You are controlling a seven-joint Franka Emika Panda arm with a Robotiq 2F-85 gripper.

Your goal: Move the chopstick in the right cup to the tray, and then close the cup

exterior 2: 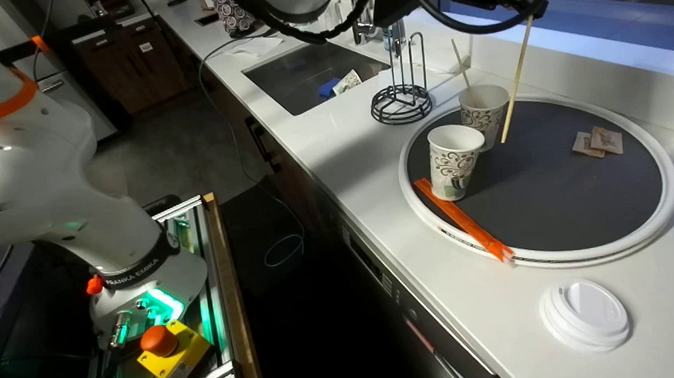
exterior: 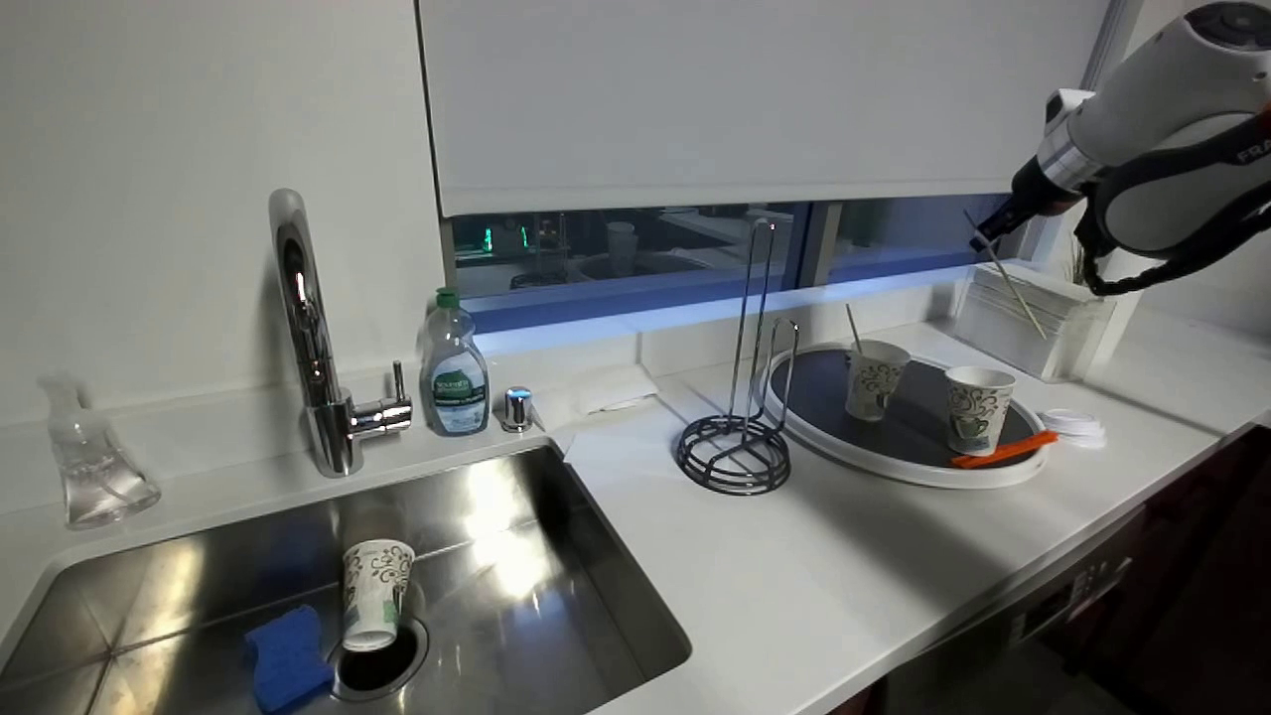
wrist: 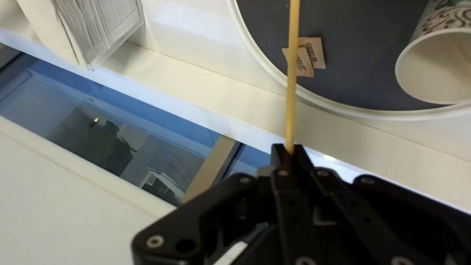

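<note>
At upper right in an exterior view, the claw (exterior 2: pixel 534 11) pinches the chopstick (exterior 2: pixel 516 81). Carrying seems in hand; next, it needs lowering onto the tray (exterior 2: pixel 588 213).

The robot arm (exterior: pixel 1172 94) shows the white letters "FRA" on a black band (exterior: pixel 1238 149), cut off by the frame edge; the black collar (exterior 2: pixel 138 273) round its base reads "FRANKA EMIKA". On the green-capped bottle (exterior: pixel 456 372), the label's main word looks like "Seventh"; its finer lines are too small to read. Two brown packets (wrist: pixel 315 53) bear printed words, too blurred to tell. Along the pale rim of the tray (exterior 2: pixel 666 189) runs a thin line of dark marks, also unreadable, as are the pale symbols on the appliance panel (exterior: pixel 1077 591) and the white cabinet label (exterior 2: pixel 145 47).
</note>
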